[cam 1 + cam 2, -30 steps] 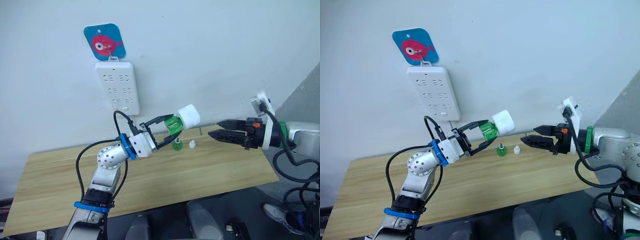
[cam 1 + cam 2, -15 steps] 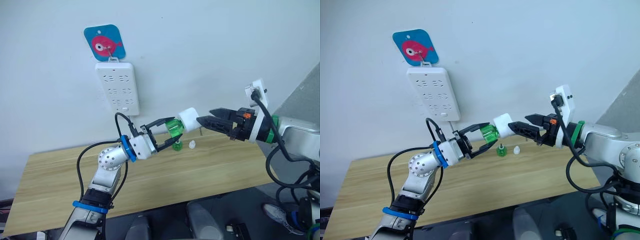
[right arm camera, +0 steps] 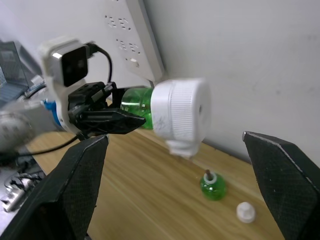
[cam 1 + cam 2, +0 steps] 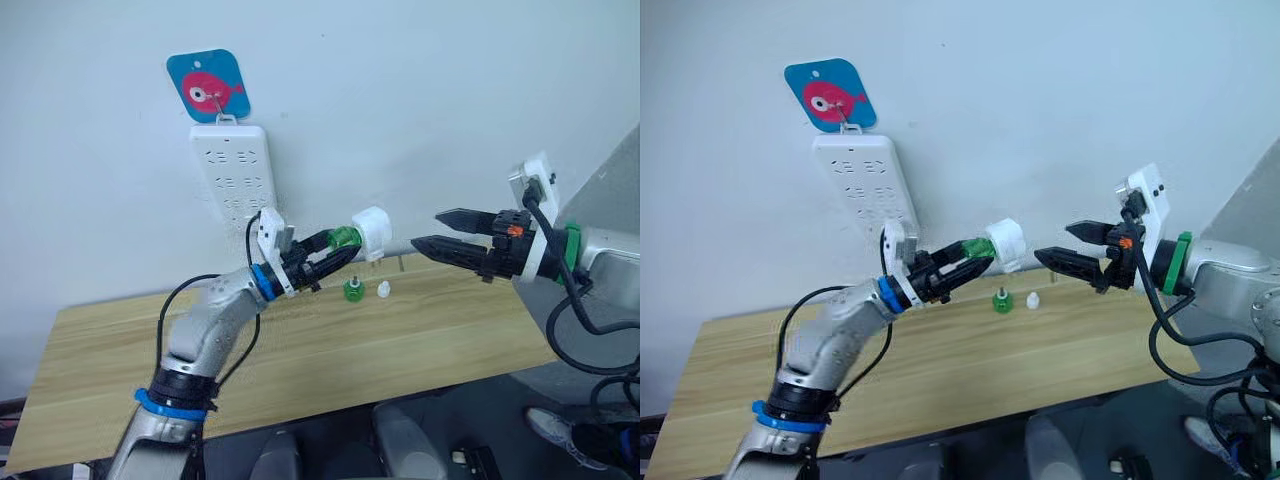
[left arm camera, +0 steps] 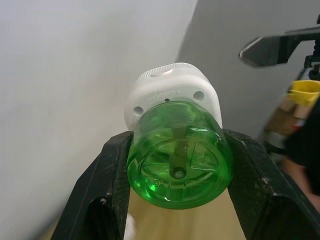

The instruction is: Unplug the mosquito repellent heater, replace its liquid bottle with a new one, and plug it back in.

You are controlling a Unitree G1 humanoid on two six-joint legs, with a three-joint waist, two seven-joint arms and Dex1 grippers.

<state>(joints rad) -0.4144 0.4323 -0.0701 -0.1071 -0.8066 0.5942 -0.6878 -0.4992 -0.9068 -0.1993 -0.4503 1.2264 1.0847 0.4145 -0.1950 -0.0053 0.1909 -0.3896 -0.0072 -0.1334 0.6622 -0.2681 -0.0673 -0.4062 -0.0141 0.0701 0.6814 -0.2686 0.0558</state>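
The small white rounded plastic heater [image 4: 371, 232] was held above the wooden tabletop [image 4: 300, 350] by its green bottle [image 5: 177, 160], gripped in the left tool [image 4: 325, 262], while the right tool [image 4: 437, 230] was held open nearby.
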